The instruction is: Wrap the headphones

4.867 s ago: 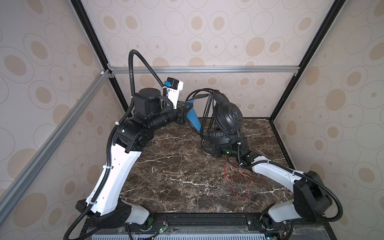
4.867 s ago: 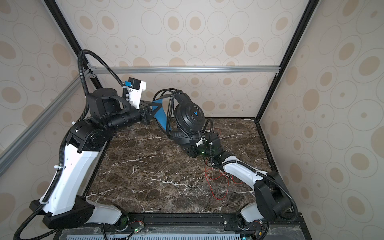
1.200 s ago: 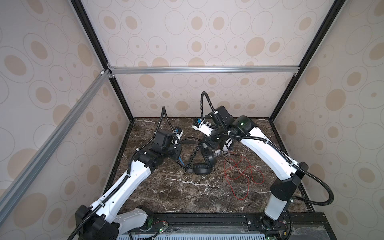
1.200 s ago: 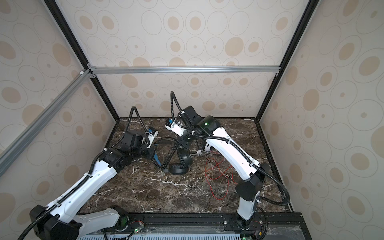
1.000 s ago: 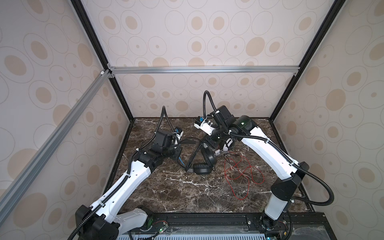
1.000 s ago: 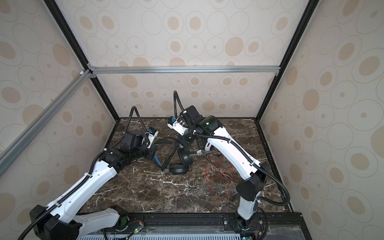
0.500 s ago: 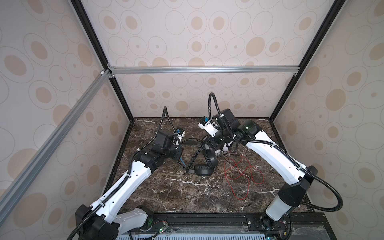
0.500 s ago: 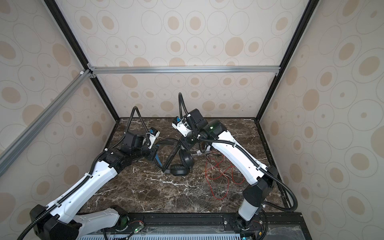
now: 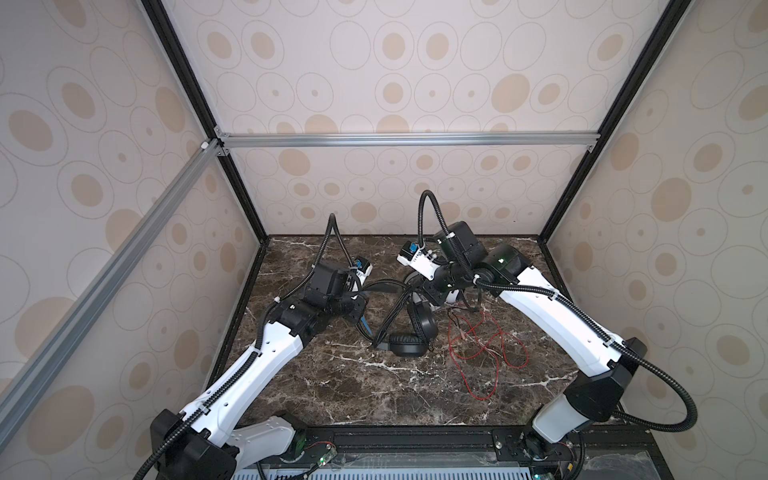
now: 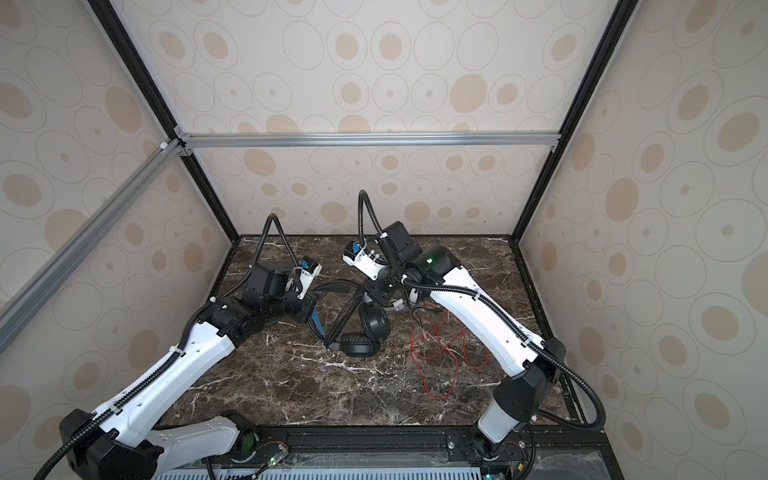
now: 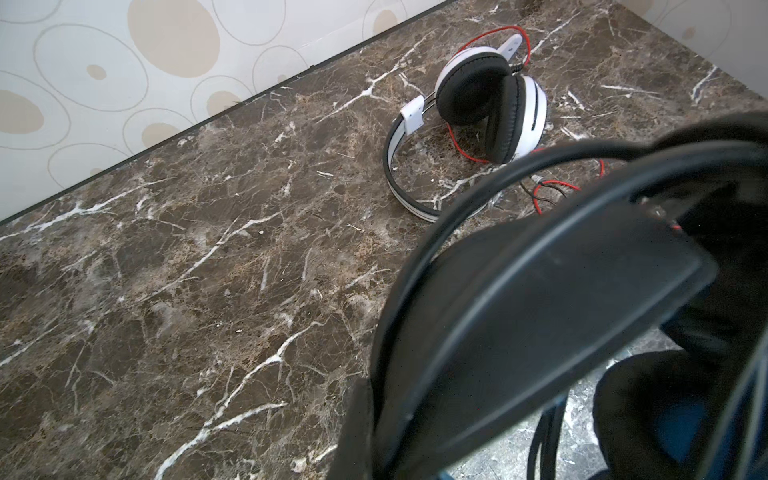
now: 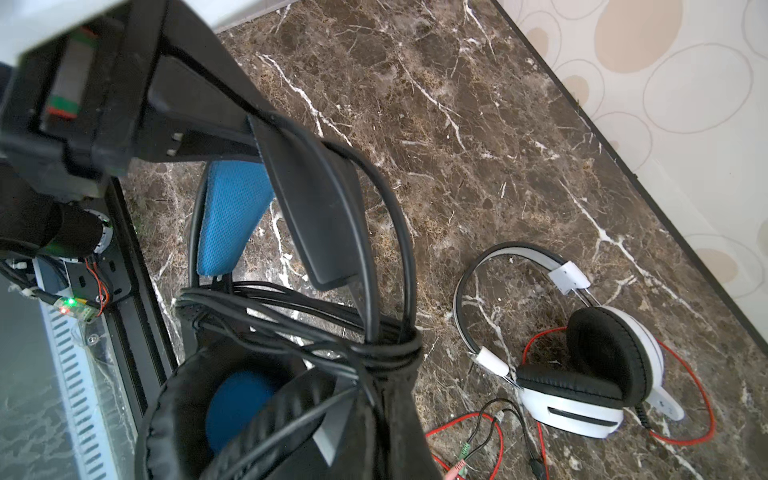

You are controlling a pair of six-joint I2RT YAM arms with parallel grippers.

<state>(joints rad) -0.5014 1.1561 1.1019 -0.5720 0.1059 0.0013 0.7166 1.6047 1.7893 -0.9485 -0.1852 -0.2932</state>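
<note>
We see the black headphones [image 9: 422, 326] near the middle of the table [image 9: 332, 399], between our two grippers. Our left gripper [image 9: 362, 312] is clamped tight on their headband [image 12: 316, 208]. Our right gripper [image 9: 417, 296], just behind them, pinches their black cord [image 12: 376, 249]. The white headphones [image 12: 590, 374] lie by the back edge, their red cord [image 9: 478, 353] sprawling towards the right edge.

the desk [image 12: 498, 124] is polished marble; white headphones [image 12: 573, 409] glossy plastic; black headphones [image 12: 178, 399] lined with blue mesh cloth.
</note>
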